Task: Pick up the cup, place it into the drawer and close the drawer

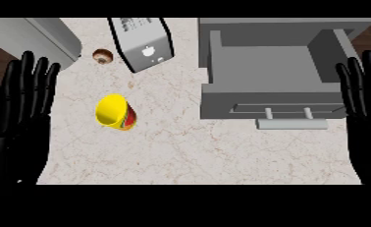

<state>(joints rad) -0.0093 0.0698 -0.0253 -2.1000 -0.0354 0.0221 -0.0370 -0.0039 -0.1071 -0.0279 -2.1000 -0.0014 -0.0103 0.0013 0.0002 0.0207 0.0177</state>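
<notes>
A yellow cup (114,112) with a red and orange side stands on the marbled counter (188,147), left of centre. The grey drawer (272,69) at the right is pulled open toward me, its handle (288,112) on the front panel, and nothing shows inside it. My left hand (25,93) rests open at the left edge, fingers up, well left of the cup. At the right edge my right hand (355,91) rests open too, beside the drawer's right wall. Neither hand touches anything.
A grey box with a white apple mark (144,44) lies tilted at the back centre. A small brown round thing (103,56) sits left of it. A grey appliance corner (39,39) fills the back left.
</notes>
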